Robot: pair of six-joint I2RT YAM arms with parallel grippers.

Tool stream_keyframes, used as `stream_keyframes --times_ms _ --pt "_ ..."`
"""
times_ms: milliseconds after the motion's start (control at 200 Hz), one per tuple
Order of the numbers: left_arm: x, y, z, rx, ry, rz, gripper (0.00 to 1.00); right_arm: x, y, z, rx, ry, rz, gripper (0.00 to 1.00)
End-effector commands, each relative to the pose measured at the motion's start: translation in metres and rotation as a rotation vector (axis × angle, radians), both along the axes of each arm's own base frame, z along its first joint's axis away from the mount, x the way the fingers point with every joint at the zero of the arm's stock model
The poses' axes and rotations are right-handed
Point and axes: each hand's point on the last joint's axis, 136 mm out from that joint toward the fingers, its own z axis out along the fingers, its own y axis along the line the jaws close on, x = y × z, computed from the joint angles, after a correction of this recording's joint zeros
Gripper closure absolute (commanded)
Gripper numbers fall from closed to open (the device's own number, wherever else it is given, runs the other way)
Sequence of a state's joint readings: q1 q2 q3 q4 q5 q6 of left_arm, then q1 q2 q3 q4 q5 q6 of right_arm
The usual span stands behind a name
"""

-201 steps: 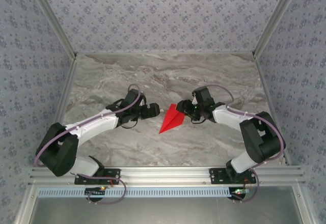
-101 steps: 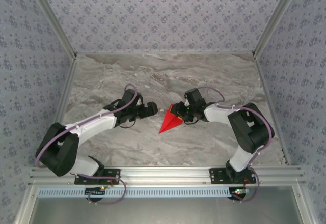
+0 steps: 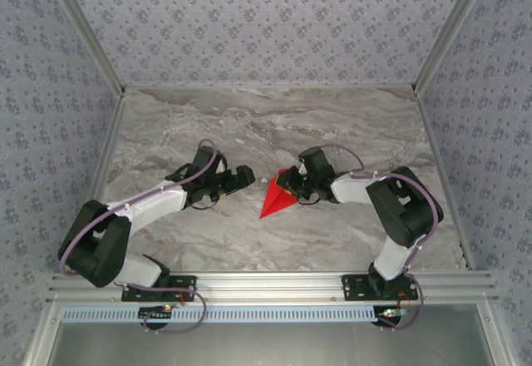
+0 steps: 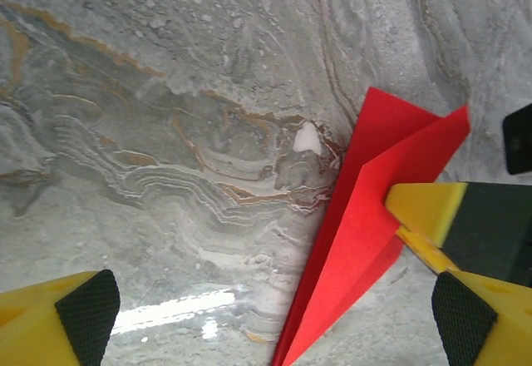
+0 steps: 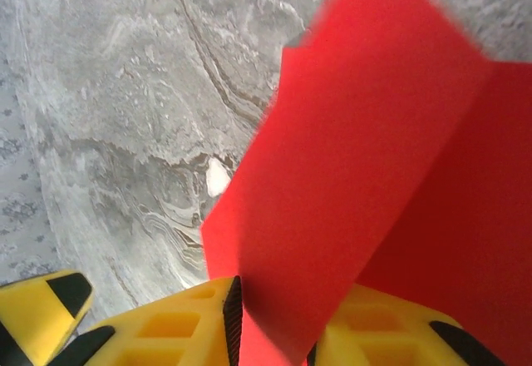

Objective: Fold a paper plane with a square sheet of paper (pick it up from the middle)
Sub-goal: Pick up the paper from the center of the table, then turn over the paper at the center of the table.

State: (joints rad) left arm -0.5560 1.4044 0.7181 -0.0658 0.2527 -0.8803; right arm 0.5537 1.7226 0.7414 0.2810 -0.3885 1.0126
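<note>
Red paper plane (image 3: 275,195), pointed, centre-creased | right jaws closing on its wide end | left jaws apart

The left arm (image 3: 150,204) is stretching low toward the middle, and the left gripper (image 3: 247,174) is standing wide open. The right arm (image 3: 366,185) is folding sharply at the elbow and pointing leftward. The right gripper (image 3: 289,186) is closing its yellow fingers (image 5: 166,333) on the plane.

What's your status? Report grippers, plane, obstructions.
Left gripper open, short of paper plane. Right gripper closing on its wide end. Nothing blocking on marble table.
</note>
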Motion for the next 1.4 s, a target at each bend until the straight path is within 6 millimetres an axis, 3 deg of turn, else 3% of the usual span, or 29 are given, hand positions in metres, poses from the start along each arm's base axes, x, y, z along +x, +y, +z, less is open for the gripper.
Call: stream_keyframes --times_ms 0,135,380,610,740,899,1069,1334,1394 --pt "0.0 -0.013 0.007 -0.086 0.012 -0.027 0.01 0.006 0.005 0.009 0.047 -0.037 -0.019 0.83" --pt "-0.003 -0.027 0.018 -0.213 0.009 -0.069 0.01 0.015 -0.001 0.041 0.111 -0.115 -0.03 0.93" --pt "-0.013 -0.053 0.056 -0.453 -0.003 -0.177 0.01 0.032 -0.018 0.131 0.316 -0.254 0.004 0.92" --pt "-0.016 -0.08 0.098 -0.63 -0.06 -0.261 0.01 0.038 -0.013 0.181 0.474 -0.287 0.032 0.91" --pt "-0.014 -0.093 0.112 -0.662 -0.101 -0.296 0.02 0.036 -0.006 0.197 0.539 -0.285 0.047 0.91" --pt "-0.006 -0.097 0.133 -0.724 -0.17 -0.301 0.13 0.03 0.002 0.207 0.589 -0.259 0.081 0.9" --pt "-0.001 -0.096 0.141 -0.731 -0.213 -0.287 0.35 0.026 0.005 0.209 0.604 -0.245 0.095 0.89" --pt "0.0 -0.084 0.147 -0.731 -0.262 -0.26 0.56 0.019 0.008 0.201 0.601 -0.211 0.126 0.89" --pt "0.001 -0.083 0.147 -0.727 -0.266 -0.259 0.66 0.018 0.008 0.198 0.593 -0.206 0.129 0.89"
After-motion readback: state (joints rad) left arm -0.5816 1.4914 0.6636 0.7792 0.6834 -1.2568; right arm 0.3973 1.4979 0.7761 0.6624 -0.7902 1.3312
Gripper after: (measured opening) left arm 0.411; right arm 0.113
